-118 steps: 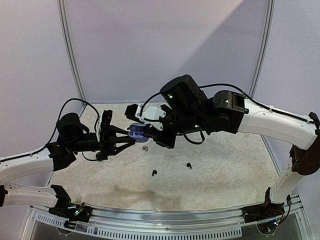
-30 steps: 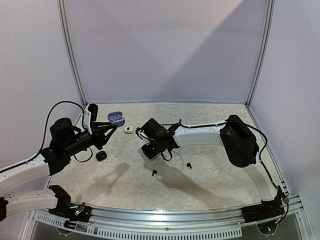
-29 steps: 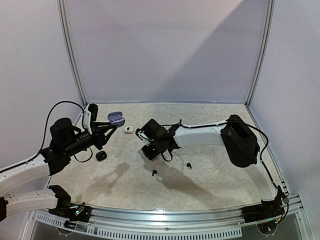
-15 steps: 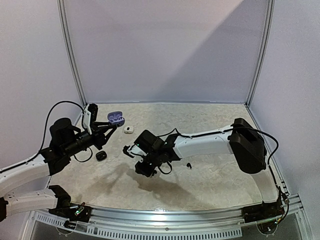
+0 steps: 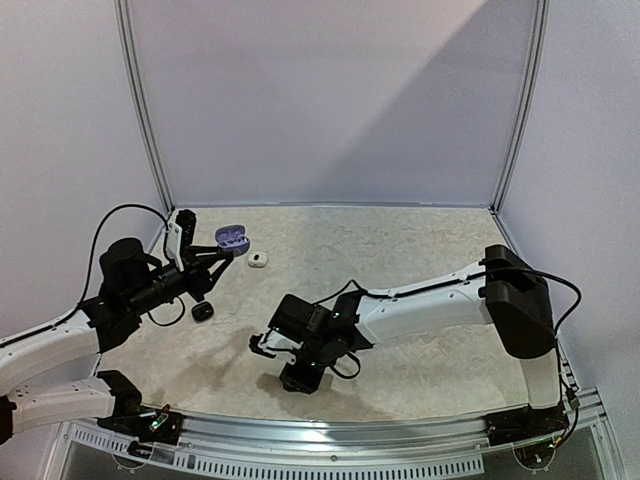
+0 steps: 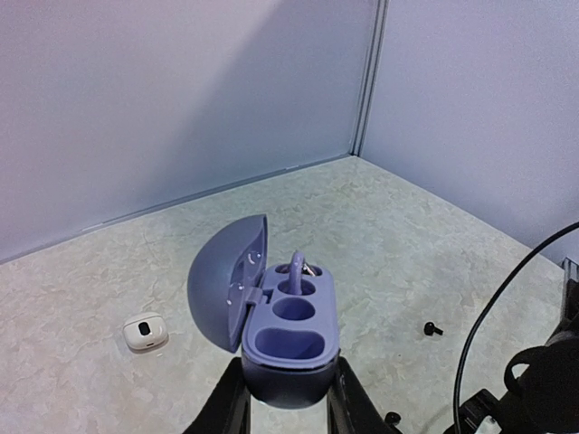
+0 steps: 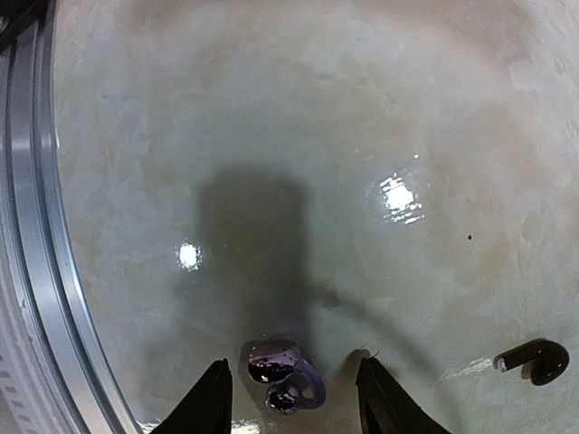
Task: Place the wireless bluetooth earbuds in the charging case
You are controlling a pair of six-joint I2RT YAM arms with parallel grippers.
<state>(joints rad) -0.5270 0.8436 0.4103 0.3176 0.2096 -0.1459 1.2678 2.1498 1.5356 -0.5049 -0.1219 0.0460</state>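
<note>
My left gripper (image 5: 224,252) is shut on the base of an open lilac charging case (image 5: 232,237), held above the table at the far left. In the left wrist view the case (image 6: 289,336) has its lid (image 6: 226,282) swung open to the left. One lilac-grey earbud (image 6: 298,269) stands in a far socket and the near sockets are empty. My right gripper (image 5: 297,378) is low near the table's front edge. In the right wrist view it is open (image 7: 291,400), with a glossy purple-grey earbud (image 7: 285,375) on the table between its fingers.
A small white case (image 5: 258,260) and a black case (image 5: 202,311) lie at the far left. A black earbud (image 7: 534,360) lies right of my right gripper, and another black bud (image 6: 433,329) shows in the left wrist view. The metal front rail (image 7: 36,226) runs close by.
My right arm has swung from the table's middle toward the near edge and come down over the purple-grey earbud. My left gripper has carried the open case toward the far left.
</note>
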